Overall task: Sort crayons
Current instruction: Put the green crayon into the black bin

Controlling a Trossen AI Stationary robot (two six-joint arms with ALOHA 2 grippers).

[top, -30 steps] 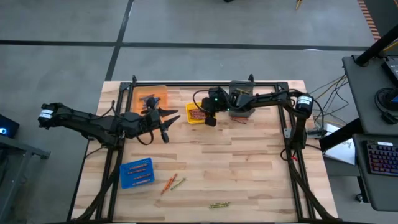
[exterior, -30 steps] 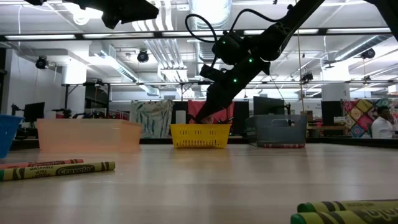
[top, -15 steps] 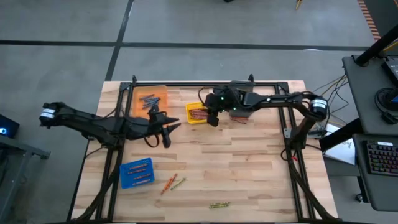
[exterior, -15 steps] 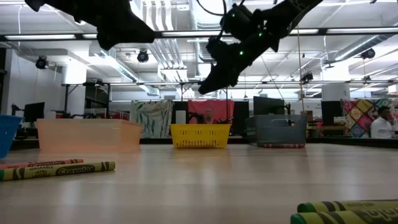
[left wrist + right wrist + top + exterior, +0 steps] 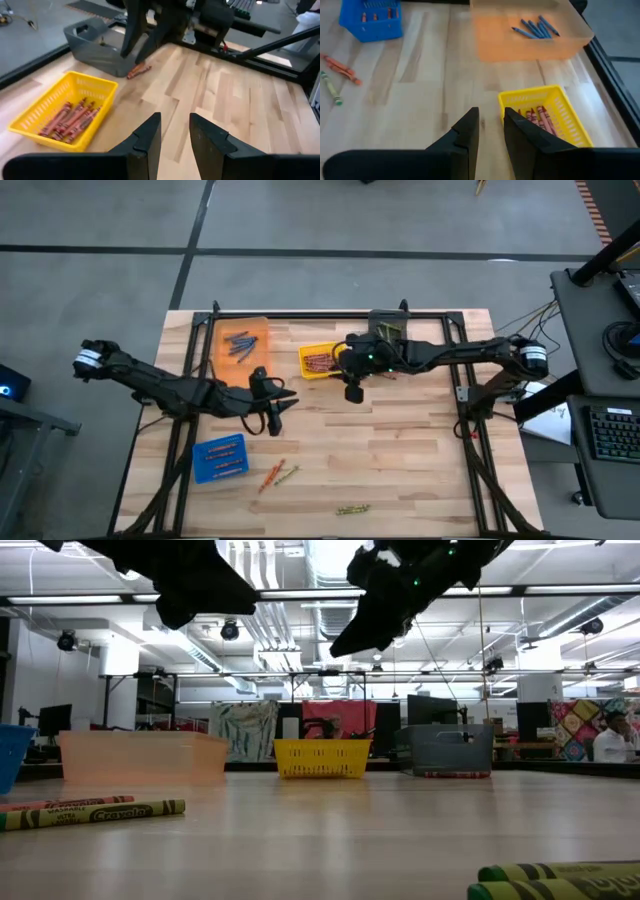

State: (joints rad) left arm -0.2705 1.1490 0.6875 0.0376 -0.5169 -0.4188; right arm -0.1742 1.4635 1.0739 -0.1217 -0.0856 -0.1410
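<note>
both arms hovering near the yellow bin, nothing held

landmark: the small yellow slatted plastic bin (image 5: 318,361), sitting toward the far edge of the pale wooden plank table (image 5: 400,450). inside it lie several red wax crayons (image 5: 70,119), side by side along the bin floor.

right gripper (image 5: 353,392) hangs above the table just beside the yellow bin, on its near side. the two dark fingers (image 5: 465,135) stand a narrow gap apart, bare wood showing between them, nothing pinched.

left gripper (image 5: 272,418) is raised over open table, a little farther from the yellow bin, toward the near-left. its fingers (image 5: 147,137) are also slightly parted with nothing between them.

left of the yellow bin: a translucent orange plastic bin (image 5: 241,342) holding a few blue-purple crayons (image 5: 536,26).

right of the yellow bin: a dark grey plastic bin (image 5: 97,45), with one red and one orange crayon (image 5: 138,71) lying on the wood against its base.

well toward the near-left corner from the yellow bin: a blue slatted plastic bin (image 5: 220,457) with some crayons in it; colours hard to make out.

loose on the table, near side, well apart from the yellow bin: two orange crayons (image 5: 340,67) and a green crayon (image 5: 331,87) just beside the blue bin, and olive-yellow crayons (image 5: 352,509) nearer the front edge.
</note>
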